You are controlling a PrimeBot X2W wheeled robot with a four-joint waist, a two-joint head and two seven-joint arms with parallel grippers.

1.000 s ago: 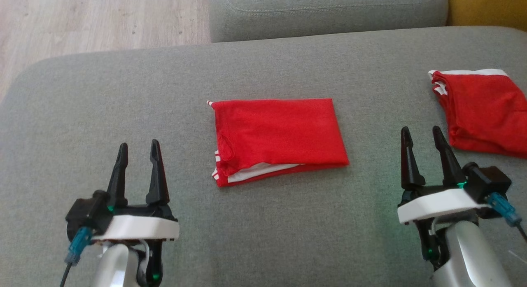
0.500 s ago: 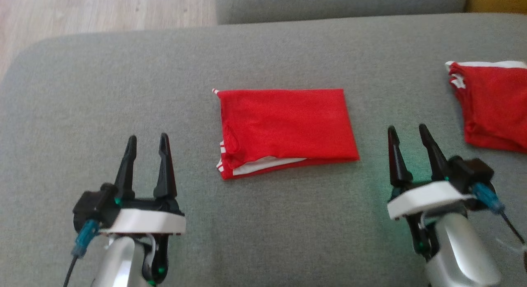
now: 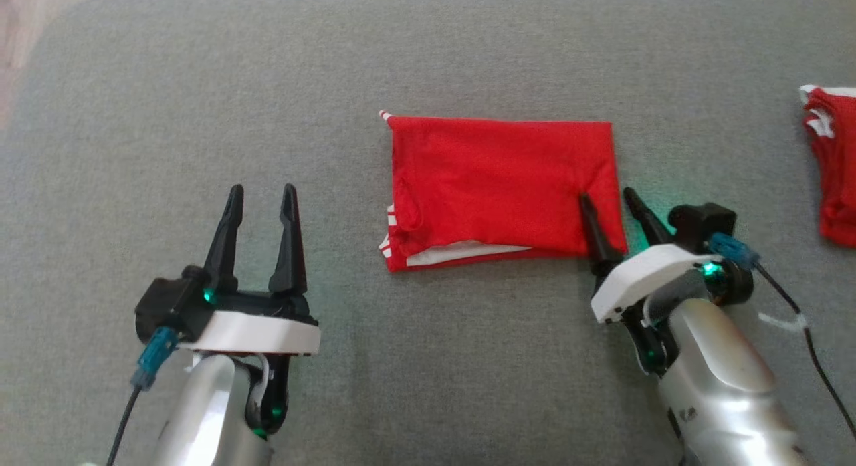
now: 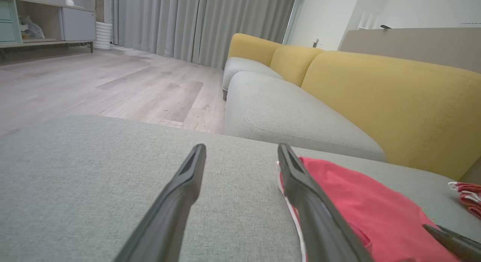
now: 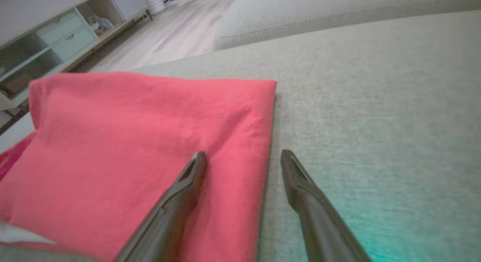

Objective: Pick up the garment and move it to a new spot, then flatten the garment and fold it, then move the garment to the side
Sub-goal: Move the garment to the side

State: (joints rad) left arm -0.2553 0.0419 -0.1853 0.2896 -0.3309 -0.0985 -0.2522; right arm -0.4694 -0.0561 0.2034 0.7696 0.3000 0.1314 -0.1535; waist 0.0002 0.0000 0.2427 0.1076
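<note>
Head view. The folded red garment [image 3: 498,185] is lying as a neat rectangle mid-seat on the grey sofa seat [image 3: 200,85], with white striped trim showing at its near-left corner. The left gripper [image 3: 262,188] is hovering over bare cushion, well left of the cloth, fingers spread and holding nothing. The right gripper [image 3: 607,195] is sitting at the garment's near-right corner, fingers spread: one is lying over the red cloth and the other over the cushion just beside the edge. A faint crease is running from the inner fingertip toward the far-right corner, so that finger is probably pressing. A second red garment [image 3: 832,178] is lying at the far right edge, well apart.

Left wrist view. The left gripper [image 4: 241,146] is pointing across grey cushion, jaws wide. The garment [image 4: 357,202] is lying to its right, and the yellow backrest [image 4: 394,93] is rising beyond.

Right wrist view. The right gripper [image 5: 243,153] is straddling the garment's [image 5: 131,134] right edge, jaws apart, nothing pinched yet.

Progress, as a judgement. Relocating, flattening and folding are looking complete, since the cloth is flat, squared and doubled. What is remaining is the move to the side. The right gripper is looking set to close on that edge. The stacked layers could slip apart if only the top one is caught.
</note>
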